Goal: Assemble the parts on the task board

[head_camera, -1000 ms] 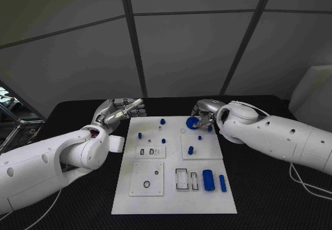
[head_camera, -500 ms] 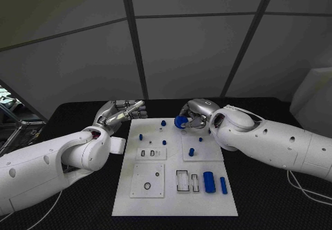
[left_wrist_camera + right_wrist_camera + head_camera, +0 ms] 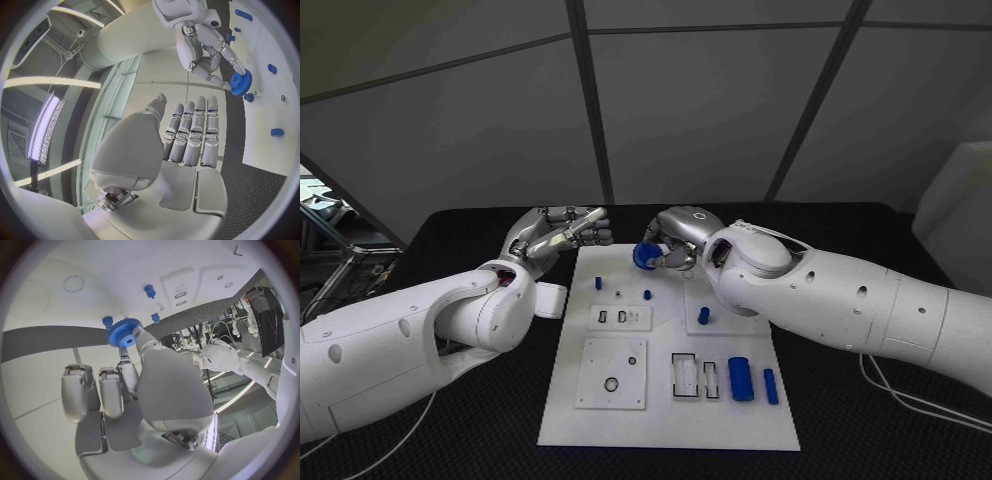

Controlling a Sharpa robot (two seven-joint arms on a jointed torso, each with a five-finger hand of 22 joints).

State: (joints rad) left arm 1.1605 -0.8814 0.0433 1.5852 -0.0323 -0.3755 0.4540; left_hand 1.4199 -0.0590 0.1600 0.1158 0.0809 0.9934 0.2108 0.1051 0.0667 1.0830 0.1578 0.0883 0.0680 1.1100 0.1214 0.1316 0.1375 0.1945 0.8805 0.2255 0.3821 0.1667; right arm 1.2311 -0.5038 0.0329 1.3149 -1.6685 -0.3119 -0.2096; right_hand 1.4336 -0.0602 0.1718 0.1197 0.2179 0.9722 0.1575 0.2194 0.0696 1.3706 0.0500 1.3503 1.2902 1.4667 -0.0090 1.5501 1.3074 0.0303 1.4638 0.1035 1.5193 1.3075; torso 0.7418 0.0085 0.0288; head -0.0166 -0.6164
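Holding blue gear (image 3: 646, 256) in right hand (image 3: 672, 238) fingers over task board (image 3: 661, 420) far end, unseated; left hand (image 3: 560, 232) empty, fingers straight together; cylinders (image 3: 740, 378) still loose.

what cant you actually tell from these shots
- Head view: the right hand holds the blue gear over the far end of the task board; whether the gear touches the board or a peg beneath it is hidden by the gear and hand.
- Head view: the board's far right corner is covered by the right arm.
- Head view: the small dark slots and rings are too small to judge as filled or empty.
- Left wrist view: the left hand hides the surface behind its fingers.
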